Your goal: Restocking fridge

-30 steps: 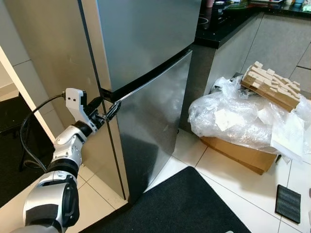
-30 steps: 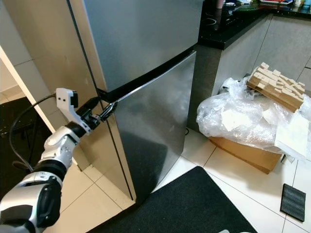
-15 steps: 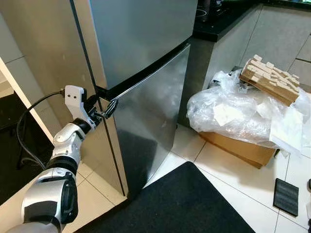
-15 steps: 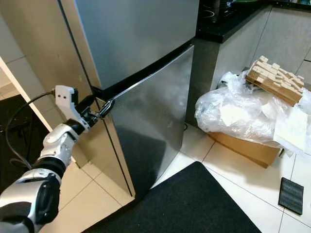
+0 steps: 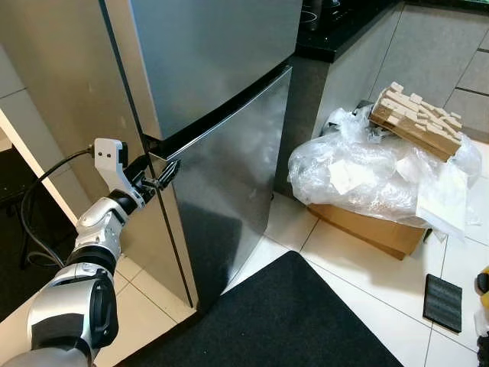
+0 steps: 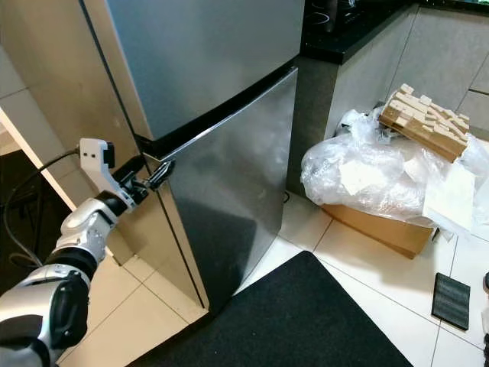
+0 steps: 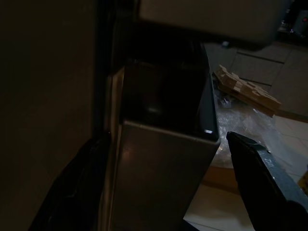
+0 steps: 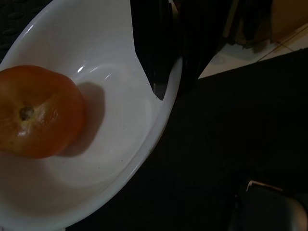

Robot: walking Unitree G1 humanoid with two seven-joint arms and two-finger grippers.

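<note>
The steel fridge has an upper door and a lower door. My left gripper is at the lower door's top left corner. It is open, with one finger in front of the door and one behind its edge. In the left wrist view the door's top edge lies between the spread fingers. My right gripper is shut on the rim of a white bowl, low over the black mat. One round orange-red fruit lies in the bowl.
A cardboard box under crumpled clear plastic sits right of the fridge, with a wooden slatted piece on top. A black mat covers the tiles in front. A small dark pad lies at right. The black counter adjoins the fridge.
The whole picture has shifted as the camera moved. My left gripper has stayed at the lower door's corner.
</note>
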